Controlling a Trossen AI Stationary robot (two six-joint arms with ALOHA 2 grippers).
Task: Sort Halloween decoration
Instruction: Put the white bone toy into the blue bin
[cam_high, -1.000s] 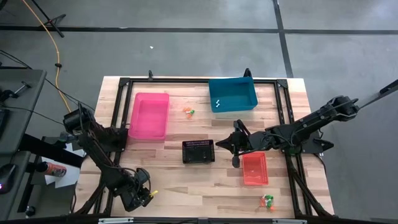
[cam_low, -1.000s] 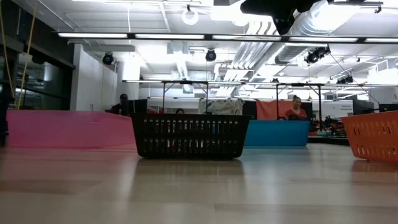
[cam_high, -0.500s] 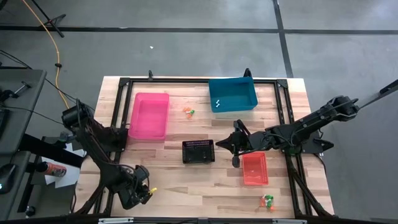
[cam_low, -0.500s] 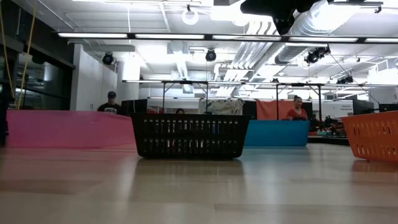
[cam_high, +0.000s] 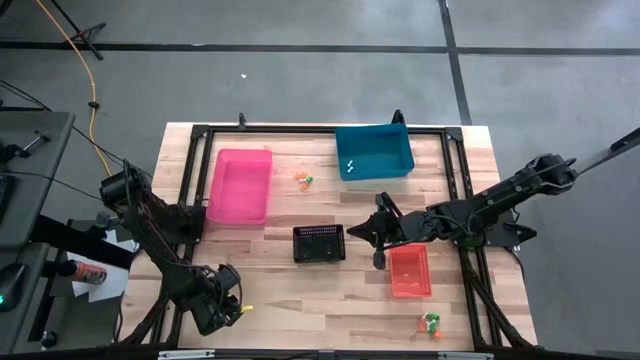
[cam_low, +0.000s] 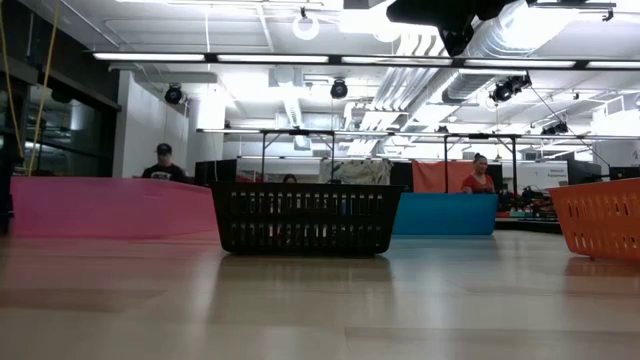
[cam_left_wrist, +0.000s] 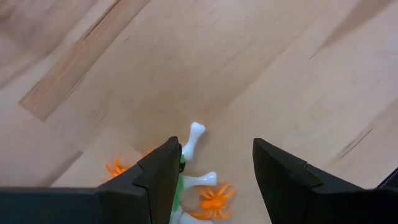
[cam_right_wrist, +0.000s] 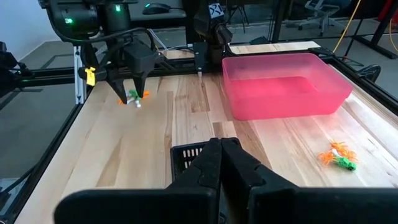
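From above, the left gripper (cam_high: 232, 308) hangs at the table's (cam_high: 300, 300) near-left corner over a small pile of trinkets (cam_high: 243, 311); the right gripper (cam_high: 378, 258), clenched, sits between the black basket (cam_high: 319, 243) and red basket (cam_high: 409, 271).

The low view shows the pink bin (cam_low: 105, 207), the black basket and the blue bin (cam_low: 446, 213) in a row.

In the left wrist view, parted fingers (cam_left_wrist: 163, 171) straddle white bones (cam_left_wrist: 193, 138) and orange spiders (cam_left_wrist: 212, 198), grasping nothing.

The right wrist view shows another trinket cluster (cam_right_wrist: 337, 155) beside the pink bin.

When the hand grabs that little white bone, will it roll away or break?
The bone looks like thin hard plastic, so probably stiff and very light. It lies flat beside orange spiders, between the open left hand's fingers. Being tiny and smooth, it may skid sideways rather than roll.
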